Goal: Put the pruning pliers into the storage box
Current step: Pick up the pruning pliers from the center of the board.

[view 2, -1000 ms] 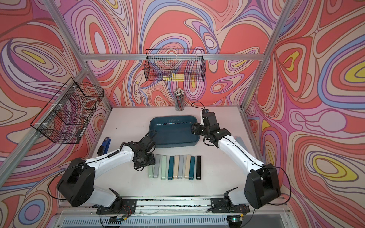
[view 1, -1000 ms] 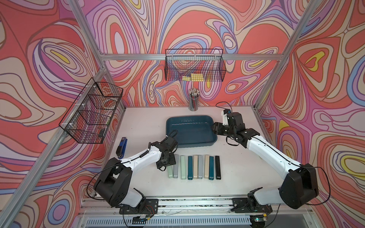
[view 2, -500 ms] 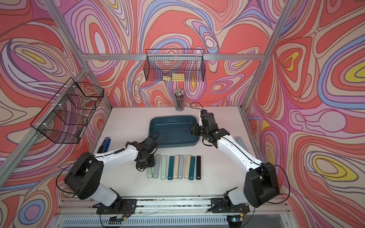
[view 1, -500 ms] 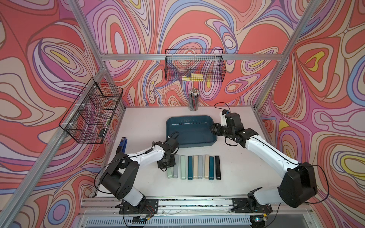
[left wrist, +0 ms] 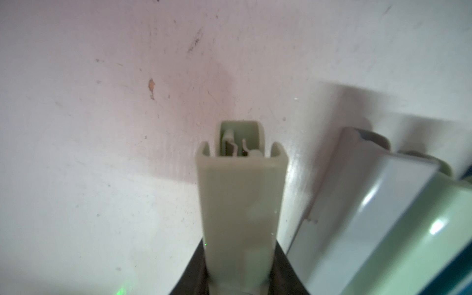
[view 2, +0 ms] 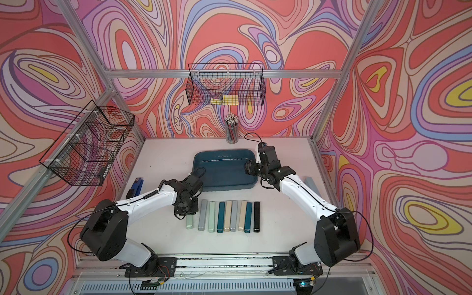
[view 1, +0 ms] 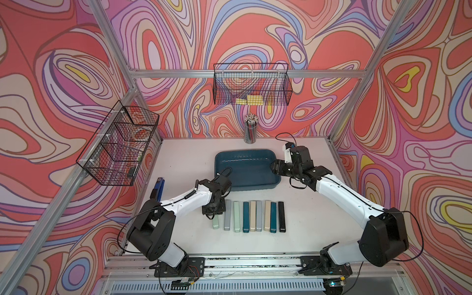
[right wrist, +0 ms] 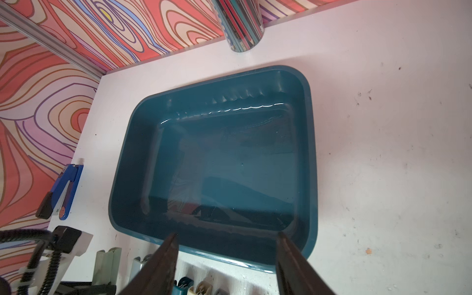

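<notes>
At lower centre of both top views, lined up side by side on the worktop (view 1: 306, 235): nine pruning pliers (view 1: 255, 215). Leftmost pale green pliers (left wrist: 240, 204) clamped in the left jaws. Just above the row, storage box (view 1: 246, 169). Right jaws held apart over its right rim. Further left, blue stapler (view 1: 158, 187).

The storage box (view 1: 245, 176) lies open from above, floor bare, except at its right rim, where the right end effector (right wrist: 227, 235) hangs with jaws apart. The left end effector (view 1: 215, 210), clamped on the pale green case (view 1: 216, 222), fills the left end of the narrow strip between box and pruning pliers (view 1: 255, 215); the grey case (view 1: 227, 215) lies just beside. Bare worktop (view 1: 306, 235) opens right of the black case (view 1: 281, 216). A stapler (view 1: 158, 189) sits at the left edge, a pencil cup (view 1: 250, 132) behind the box.
</notes>
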You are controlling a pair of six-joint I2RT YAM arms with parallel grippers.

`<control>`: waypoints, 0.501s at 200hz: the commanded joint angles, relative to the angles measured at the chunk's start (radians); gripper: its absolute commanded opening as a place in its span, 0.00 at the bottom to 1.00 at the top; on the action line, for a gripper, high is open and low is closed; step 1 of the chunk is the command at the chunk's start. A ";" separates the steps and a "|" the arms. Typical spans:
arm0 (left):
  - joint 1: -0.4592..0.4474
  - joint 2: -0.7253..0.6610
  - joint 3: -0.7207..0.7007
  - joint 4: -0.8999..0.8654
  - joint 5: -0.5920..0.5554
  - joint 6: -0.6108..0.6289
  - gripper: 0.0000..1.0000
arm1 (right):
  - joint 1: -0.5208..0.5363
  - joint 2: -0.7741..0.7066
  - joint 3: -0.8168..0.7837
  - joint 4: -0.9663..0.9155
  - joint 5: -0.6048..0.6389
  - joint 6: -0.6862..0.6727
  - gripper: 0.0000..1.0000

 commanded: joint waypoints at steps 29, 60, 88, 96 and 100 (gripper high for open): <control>0.007 -0.017 0.307 -0.200 -0.048 0.063 0.19 | 0.009 -0.003 0.013 0.026 -0.007 0.016 0.61; 0.029 0.137 0.555 -0.228 -0.051 0.116 0.19 | 0.010 0.023 0.026 0.043 -0.008 0.005 0.61; 0.057 0.311 0.754 -0.218 -0.055 0.166 0.18 | 0.009 0.061 0.058 0.045 0.003 -0.031 0.60; 0.070 0.360 0.802 -0.215 -0.047 0.178 0.18 | 0.010 0.073 0.067 0.042 0.009 -0.040 0.60; 0.075 0.385 0.826 -0.215 -0.042 0.187 0.18 | 0.010 0.078 0.072 0.041 0.009 -0.043 0.60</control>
